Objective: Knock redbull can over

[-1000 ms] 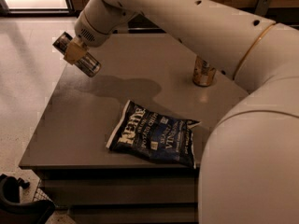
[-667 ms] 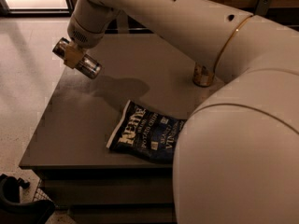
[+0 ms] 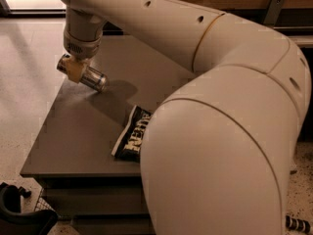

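The redbull can (image 3: 94, 80), slim and silver-grey, lies tilted almost flat in my gripper (image 3: 76, 70), whose tan fingers are shut around it. Its free end points down and to the right, just above the left part of the grey table (image 3: 73, 136). A shadow lies on the table right under and beside the can. I cannot tell whether the can touches the tabletop.
A dark blue chip bag (image 3: 131, 141) lies on the table near its front, half hidden by my big white arm (image 3: 220, 146), which fills the right side. A black object (image 3: 19, 217) sits on the floor at the front left. The table's left edge is close to the gripper.
My arm has swung nearer the camera and now hides the gold can and much of the chip bag. The gripper with the can has moved lower over the table.
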`<state>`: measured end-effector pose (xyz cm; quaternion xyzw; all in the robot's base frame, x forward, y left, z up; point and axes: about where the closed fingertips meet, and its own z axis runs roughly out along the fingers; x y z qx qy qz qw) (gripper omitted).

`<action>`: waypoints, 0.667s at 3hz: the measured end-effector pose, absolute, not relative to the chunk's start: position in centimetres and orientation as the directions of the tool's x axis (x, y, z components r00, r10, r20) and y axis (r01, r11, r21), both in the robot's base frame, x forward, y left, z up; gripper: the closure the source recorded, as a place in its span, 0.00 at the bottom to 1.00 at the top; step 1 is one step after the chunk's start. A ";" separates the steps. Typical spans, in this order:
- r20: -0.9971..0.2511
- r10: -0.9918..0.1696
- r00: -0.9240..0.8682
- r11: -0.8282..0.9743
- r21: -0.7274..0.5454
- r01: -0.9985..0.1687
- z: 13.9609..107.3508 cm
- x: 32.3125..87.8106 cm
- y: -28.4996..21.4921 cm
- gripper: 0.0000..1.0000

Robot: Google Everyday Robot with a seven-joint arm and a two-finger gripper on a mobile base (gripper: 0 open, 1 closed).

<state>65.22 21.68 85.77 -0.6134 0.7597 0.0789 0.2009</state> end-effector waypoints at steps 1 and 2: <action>-0.377 -0.909 -0.179 0.237 -0.114 -0.965 84.4 65.1 21.9 1.00; -0.466 -0.875 -0.133 0.187 -0.071 -0.980 82.5 64.8 24.0 1.00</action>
